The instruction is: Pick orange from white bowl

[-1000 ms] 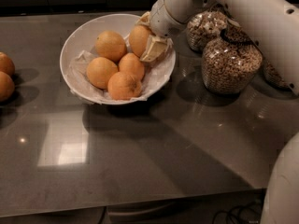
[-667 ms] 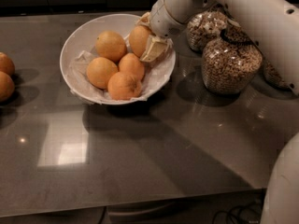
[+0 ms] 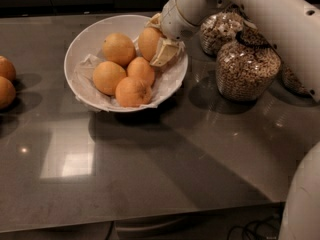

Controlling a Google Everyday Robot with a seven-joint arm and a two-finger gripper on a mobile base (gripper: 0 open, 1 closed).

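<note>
Bench point(image 3: 150, 174): grey, glossy; carried all below.
Arm point(image 3: 260, 14): white; reached in from the right rear.
White bowl point(image 3: 80, 44): paper-lined, left of centre; held five fruits.
Glass jars point(image 3: 247, 66): grain-filled; just right of the bowl.
Tool point(image 3: 156, 40): over the bowl's right rear; pinched the orange.
Orange point(image 3: 147, 41): in the bowl, rear right, between the tool's fingers point(image 3: 165, 53).
Loose oranges point(image 3: 6, 91): two, at the left edge.

Tool point(image 3: 159, 40) tight around orange point(image 3: 148, 43), arm point(image 3: 260, 9) outstretched
</note>
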